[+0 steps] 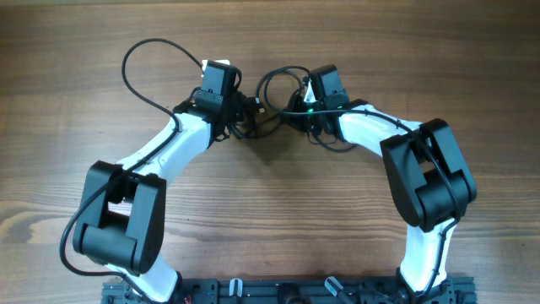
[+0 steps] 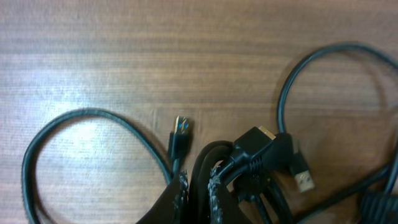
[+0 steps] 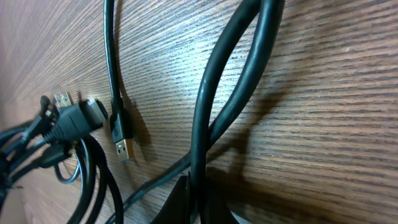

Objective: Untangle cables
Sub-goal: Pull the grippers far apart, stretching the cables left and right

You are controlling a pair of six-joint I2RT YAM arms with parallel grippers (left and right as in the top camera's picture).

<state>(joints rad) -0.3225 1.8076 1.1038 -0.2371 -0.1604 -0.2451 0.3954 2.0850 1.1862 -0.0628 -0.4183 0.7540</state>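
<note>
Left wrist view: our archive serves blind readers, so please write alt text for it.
The left gripper pinches a bundle of black cables over a wooden table. A blue-tongued USB plug and a gold-tipped plug lie beside it, loops trailing either side.

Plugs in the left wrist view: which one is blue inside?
The thin plug left of the bundle, tip pointing up. The right plug has a gold tip; the chunky middle plug is black.
</note>
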